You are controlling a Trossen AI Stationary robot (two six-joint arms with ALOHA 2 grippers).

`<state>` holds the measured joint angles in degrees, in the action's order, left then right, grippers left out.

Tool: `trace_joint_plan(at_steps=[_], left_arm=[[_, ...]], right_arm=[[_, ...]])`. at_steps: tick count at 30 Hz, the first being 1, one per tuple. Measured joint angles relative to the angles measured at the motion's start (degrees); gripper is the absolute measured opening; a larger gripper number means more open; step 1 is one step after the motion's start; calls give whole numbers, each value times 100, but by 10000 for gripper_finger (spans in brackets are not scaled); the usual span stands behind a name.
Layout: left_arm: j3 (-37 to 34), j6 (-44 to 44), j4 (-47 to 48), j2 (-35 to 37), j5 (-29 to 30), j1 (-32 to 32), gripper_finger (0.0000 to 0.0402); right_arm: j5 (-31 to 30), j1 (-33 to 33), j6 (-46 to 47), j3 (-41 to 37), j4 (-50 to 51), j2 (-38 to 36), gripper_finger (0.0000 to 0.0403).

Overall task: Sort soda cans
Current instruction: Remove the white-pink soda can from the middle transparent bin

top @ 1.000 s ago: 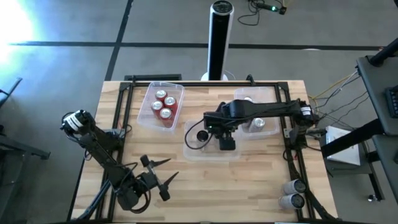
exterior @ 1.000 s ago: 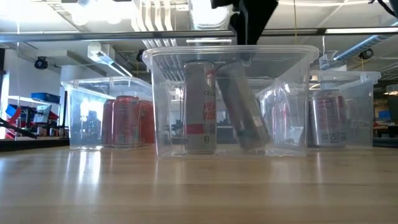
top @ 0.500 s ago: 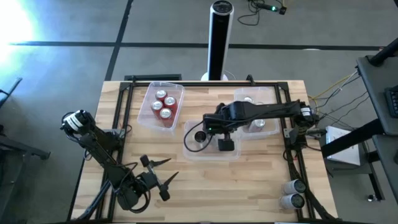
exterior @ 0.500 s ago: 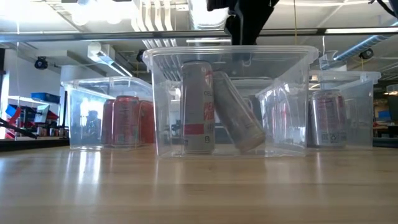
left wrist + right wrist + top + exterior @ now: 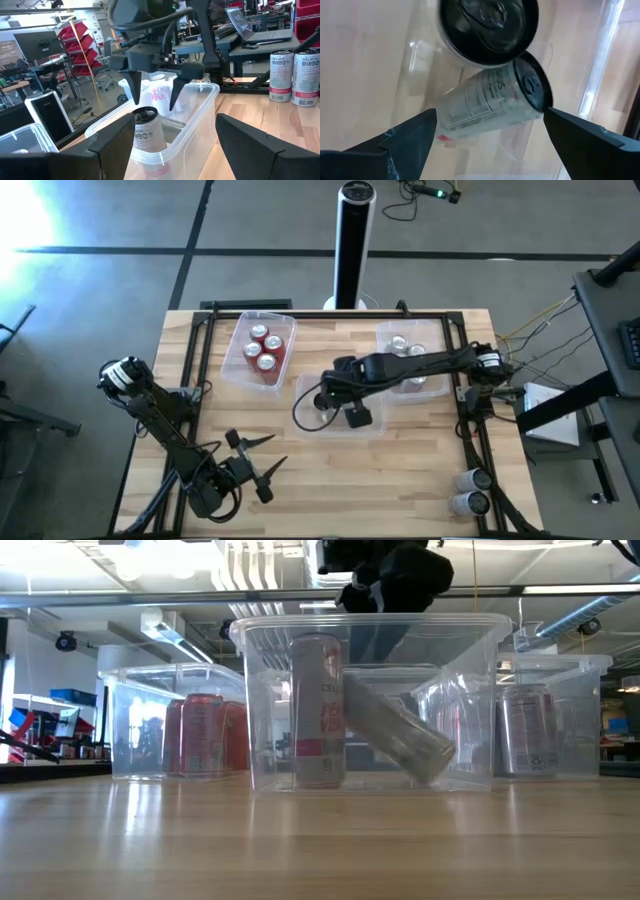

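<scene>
A clear middle tub [image 5: 340,408] holds two silver-grey soda cans. One stands upright [image 5: 318,710]. The other [image 5: 400,740] is tilted, with its black top end against the upright can and its base on the tub floor. My right gripper [image 5: 490,145] hangs open above them, touching neither; the left wrist view shows it [image 5: 152,90] over the tub's rim. A tub at the far left holds red cans [image 5: 264,348], and a tub at the far right holds silver cans [image 5: 408,362]. My left gripper [image 5: 262,457] waits open near the table's front left.
Two more cans [image 5: 470,490] sit at the table's near right corner, also in the left wrist view [image 5: 294,77]. A black pillar [image 5: 354,240] stands behind the far edge. Black rails run along the table's left and right sides.
My right gripper has moved toward the table's left edge above the middle tub. The tilted can has tipped lower, its base sliding out along the tub floor.
</scene>
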<state>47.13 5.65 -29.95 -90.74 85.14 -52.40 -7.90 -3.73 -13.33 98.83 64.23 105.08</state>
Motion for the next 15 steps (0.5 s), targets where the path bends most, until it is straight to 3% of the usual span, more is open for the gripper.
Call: trace_joint_plan(at_steps=[5, 11, 15], left_arm=[[0, 0, 0, 0, 0, 12, 262], [0, 0, 0, 2, 0, 17, 262], [0, 0, 0, 2, 0, 35, 262]], right_arm=[[-262, -24, -80, -114, -170, -2, 363], [146, 6, 1541, -496, -189, -2, 363], [261, -31, 2330, -933, -727, -2, 363]])
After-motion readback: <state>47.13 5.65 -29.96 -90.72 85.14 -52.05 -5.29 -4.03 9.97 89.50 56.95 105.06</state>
